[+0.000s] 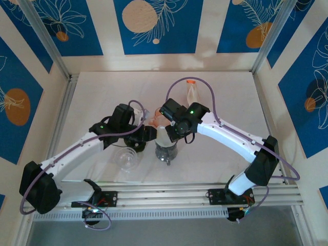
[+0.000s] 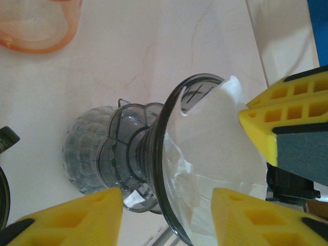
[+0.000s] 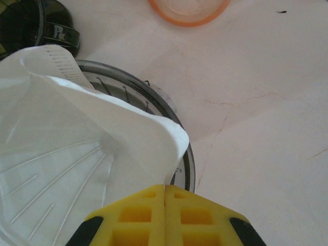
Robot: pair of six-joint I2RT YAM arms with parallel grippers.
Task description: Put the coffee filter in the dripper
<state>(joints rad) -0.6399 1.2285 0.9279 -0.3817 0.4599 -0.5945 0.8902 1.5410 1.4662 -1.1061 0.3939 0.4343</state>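
A smoked clear dripper (image 1: 166, 149) stands at mid-table on a glass server (image 2: 89, 148). The white paper coffee filter (image 3: 92, 143) sits partly inside the dripper's cone (image 2: 159, 154), one corner standing above the rim (image 3: 187, 164). My right gripper (image 3: 165, 187) is shut on the filter's edge; its yellow fingers (image 2: 287, 118) show in the left wrist view, pinching the filter (image 2: 215, 138). My left gripper (image 2: 168, 205) is open, its yellow fingers either side of the dripper's cone with a gap on the left side. Both grippers meet over the dripper, left (image 1: 148, 134) and right (image 1: 166, 134).
An orange-rimmed cup (image 2: 36, 25) lies just beyond the dripper (image 3: 189, 10). A clear glass cup (image 1: 125, 158) stands left of the dripper near the front rail. A bottle with an orange cap (image 1: 192, 92) is farther back. Walls enclose the pale table (image 1: 102, 97).
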